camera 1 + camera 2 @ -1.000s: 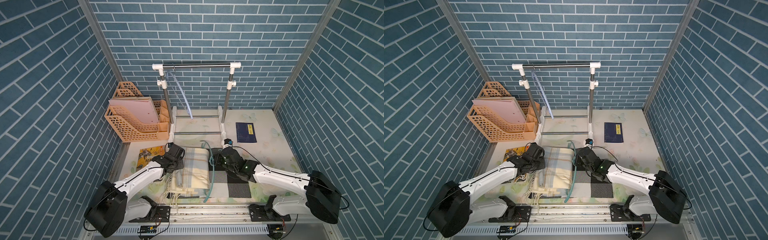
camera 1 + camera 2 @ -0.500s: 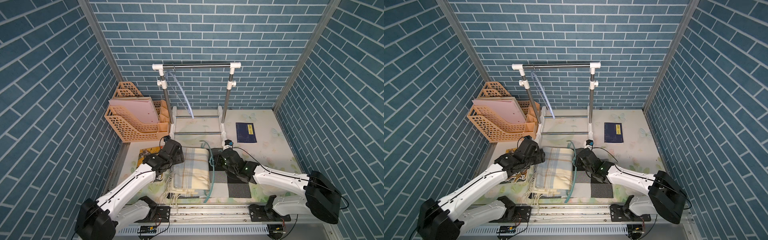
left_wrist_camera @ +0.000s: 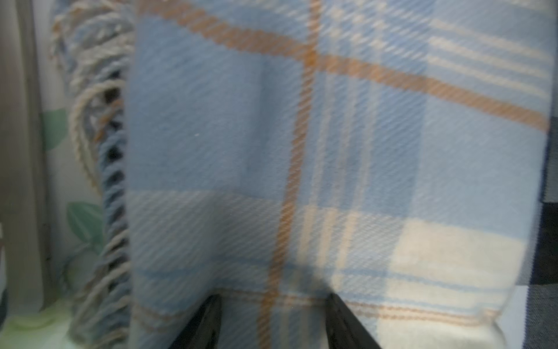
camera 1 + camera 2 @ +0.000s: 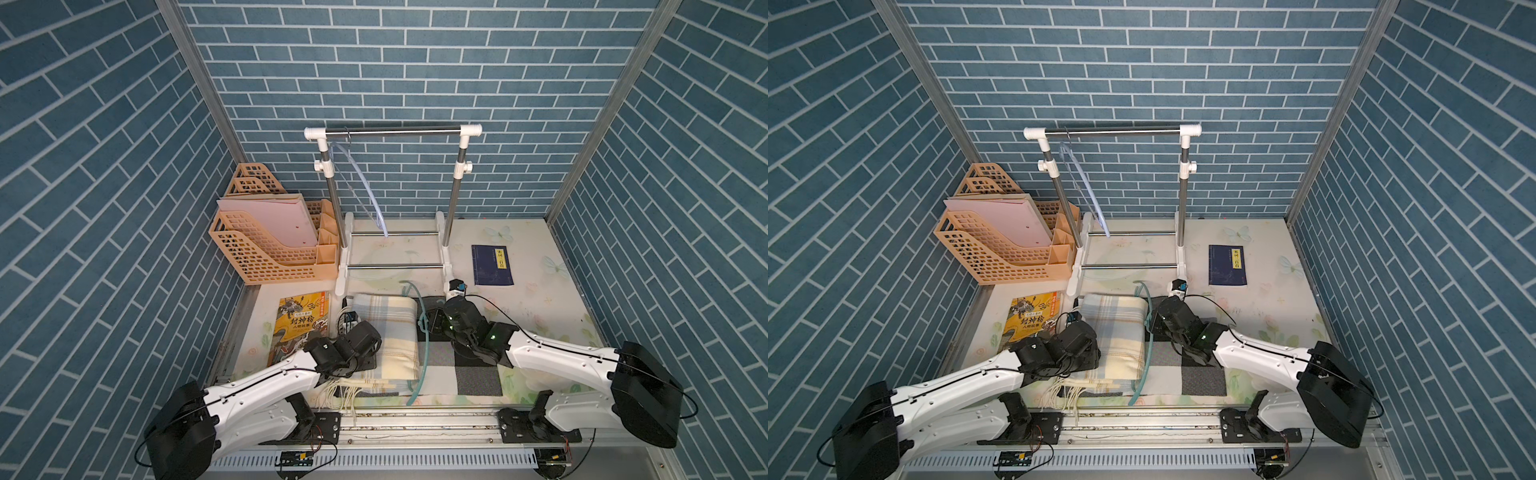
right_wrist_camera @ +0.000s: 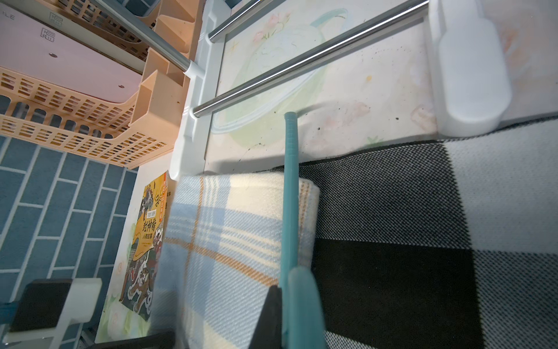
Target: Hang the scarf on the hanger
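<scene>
**Scarf flat, hanging all to do**

The scarf lay folded near the bench's front edge, nothing draped yet. My right fingers were clamped on the teal hanger beside it. My left fingers stood apart over the plaid, pinching nothing I could see.

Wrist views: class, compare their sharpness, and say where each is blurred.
Left wrist view: the scarf and its fringe are soft all over, nothing crisp. Right wrist view: the rods are sharp with bright glints; the hanger blurs at its near end.
</scene>
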Robot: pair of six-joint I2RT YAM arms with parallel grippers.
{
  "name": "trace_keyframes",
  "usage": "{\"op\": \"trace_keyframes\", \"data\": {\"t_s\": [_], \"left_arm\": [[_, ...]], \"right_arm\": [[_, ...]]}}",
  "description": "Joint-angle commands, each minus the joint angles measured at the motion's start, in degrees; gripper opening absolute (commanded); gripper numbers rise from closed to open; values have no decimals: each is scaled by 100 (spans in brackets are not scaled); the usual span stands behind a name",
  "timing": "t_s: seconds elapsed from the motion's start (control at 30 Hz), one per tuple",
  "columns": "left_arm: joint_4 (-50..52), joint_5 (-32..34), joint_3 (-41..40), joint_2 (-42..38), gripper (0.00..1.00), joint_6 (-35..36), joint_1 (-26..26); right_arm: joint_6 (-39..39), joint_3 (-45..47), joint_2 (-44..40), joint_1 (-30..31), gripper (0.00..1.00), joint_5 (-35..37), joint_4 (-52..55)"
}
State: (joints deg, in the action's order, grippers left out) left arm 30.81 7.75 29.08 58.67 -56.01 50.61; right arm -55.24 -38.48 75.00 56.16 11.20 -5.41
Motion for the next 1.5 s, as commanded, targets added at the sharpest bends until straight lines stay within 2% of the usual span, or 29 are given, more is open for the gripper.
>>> {"op": "trace_keyframes", "data": {"t_s": [0.0,0.17,0.4,0.63,0.83,1.03,1.07,1.27,1.37,1.47], "left_arm": [[208,416,-342,-179,55,-470,-173],[223,431,-666,-472,53,-621,-394],[321,309,-259,-485,54,-304,-394],[598,109,1028,-736,71,284,-394],[-620,-374,1508,-584,74,607,-394],[-1876,-959,1362,461,73,486,-394],[-2004,-999,1349,636,73,491,-394],[-2419,-1143,1328,1289,73,559,-394],[-2514,-1159,1322,1412,73,580,-394],[-2577,-1169,1328,1514,73,576,-394]], "right_arm": [[31,89,-81,36,0,-8,277],[109,93,-116,42,0,8,407],[328,191,-62,-49,0,-133,384],[394,193,-6,-60,0,-377,140],[319,471,-87,-125,0,-535,-250],[141,863,-260,-193,0,-657,-551],[112,935,-300,-200,1,-666,-593],[-65,1474,-720,-211,34,-881,-1043],[-156,1729,-871,-211,42,-1081,-1387],[-270,1867,-874,-206,45,-1276,-1654]]}}
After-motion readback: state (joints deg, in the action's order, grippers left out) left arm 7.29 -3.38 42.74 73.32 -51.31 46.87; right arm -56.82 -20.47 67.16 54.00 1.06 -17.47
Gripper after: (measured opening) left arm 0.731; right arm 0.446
